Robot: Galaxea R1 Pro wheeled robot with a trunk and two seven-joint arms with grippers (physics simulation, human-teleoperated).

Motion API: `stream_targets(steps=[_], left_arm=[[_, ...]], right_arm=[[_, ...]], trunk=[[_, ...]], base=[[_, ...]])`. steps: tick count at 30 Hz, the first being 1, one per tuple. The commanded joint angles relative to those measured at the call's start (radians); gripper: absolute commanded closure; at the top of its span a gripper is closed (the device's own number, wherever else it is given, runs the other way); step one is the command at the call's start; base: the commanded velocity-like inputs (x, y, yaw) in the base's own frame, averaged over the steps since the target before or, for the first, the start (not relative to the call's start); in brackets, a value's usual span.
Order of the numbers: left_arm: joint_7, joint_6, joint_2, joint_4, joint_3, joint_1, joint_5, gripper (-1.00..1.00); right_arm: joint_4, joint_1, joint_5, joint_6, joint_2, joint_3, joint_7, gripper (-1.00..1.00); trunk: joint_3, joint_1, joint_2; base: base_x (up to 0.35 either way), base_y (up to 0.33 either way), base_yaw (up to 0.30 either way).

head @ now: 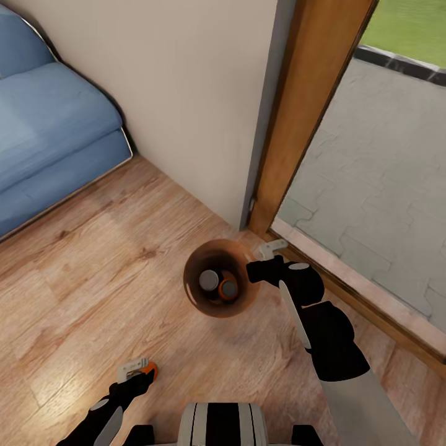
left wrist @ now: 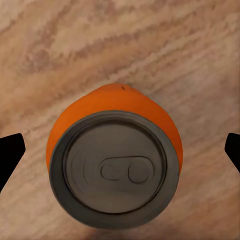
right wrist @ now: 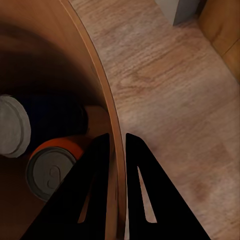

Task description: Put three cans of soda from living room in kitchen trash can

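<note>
living-room corner, viewed from the head camera: light wood plank floor (head: pixel 80 291), blue sofa (head: pixel 49 136) at the far left, pale wall and a wooden door frame (head: pixel 310 105) opening onto grey paving. the round tapered bin with brown interior and rim (head: pixel 204 303) is held at its rim by the right tool (head: pixel 255 267); in the right wrist view its two dark fingers (right wrist: pixel 92 190) straddle the thin brown wall, one inside and one outside, closed onto it. inside the bin lie the blue soda can with grey metal top (right wrist: pixel 47 122) and an orange soda can with grey top (right wrist: pixel 52 167), side by side. the second orange soda can (left wrist: pixel 115 165) stands upright on the floor near the robot's base; the left tool (head: pixel 137 370) is poised directly over it, fingers spread, one dark tip at each side and neither touching the can. step in hand, as judged: grasping the last can. to do it well, lower the left tool straight down with the can centred between the tips, close on the body below the grey lid, and lift vertically so it does not tip. the bin rim should remain firmly pinched and level meanwhile, lest the two cans shift.
</note>
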Motion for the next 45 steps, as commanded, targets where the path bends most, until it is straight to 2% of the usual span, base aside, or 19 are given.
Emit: stream_targets(steps=[1, 5, 10, 18, 22, 34, 35, 45], left_arm=[[0.0, 0.0, 0.0, 0.0, 0.0, 0.0, 0.0, -1.0], [0.0, 0.0, 0.0, 0.0, 0.0, 0.0, 0.0, -1.0], [0.0, 0.0, 0.0, 0.0, 0.0, 0.0, 0.0, -1.0], [0.0, 0.0, 0.0, 0.0, 0.0, 0.0, 0.0, -1.0], [0.0, 0.0, 0.0, 0.0, 0.0, 0.0, 0.0, -1.0], [0.0, 0.0, 0.0, 0.0, 0.0, 0.0, 0.0, -1.0], [0.0, 0.0, 0.0, 0.0, 0.0, 0.0, 0.0, 1.0], [0.0, 0.0, 0.0, 0.0, 0.0, 0.0, 0.0, 1.0]], right_arm=[[0.0, 0.0, -0.024, 0.001, 0.0, 0.0, 0.007, 1.0], [0.0, 0.0, -0.024, 0.001, 0.0, 0.0, 0.007, 1.0], [0.0, 0.0, -0.024, 0.001, 0.0, 0.0, 0.007, 1.0], [0.0, 0.0, -0.024, 0.001, 0.0, 0.0, 0.007, 1.0], [0.0, 0.0, -0.024, 0.001, 0.0, 0.0, 0.007, 1.0], [0.0, 0.0, -0.024, 0.0, 0.0, 0.0, 0.007, 1.0], [0.0, 0.0, -0.024, 0.001, 0.0, 0.0, 0.007, 1.0], [0.0, 0.0, -0.024, 0.001, 0.0, 0.0, 0.007, 1.0]], trunk=[[0.0, 0.0, 0.0], [0.0, 0.0, 0.0], [-0.016, 0.019, -0.035], [-0.016, 0.019, -0.035], [-0.028, 0.034, -0.063], [-0.028, 0.034, -0.063], [-0.028, 0.034, -0.063], [-0.028, 0.034, -0.063]], base=[[0.0, 0.0, 0.0], [0.0, 0.0, 0.0], [0.0, 0.0, 0.0], [0.0, 0.0, 0.0], [0.0, 0.0, 0.0], [0.0, 0.0, 0.0], [0.0, 0.0, 0.0], [0.0, 0.0, 0.0]])
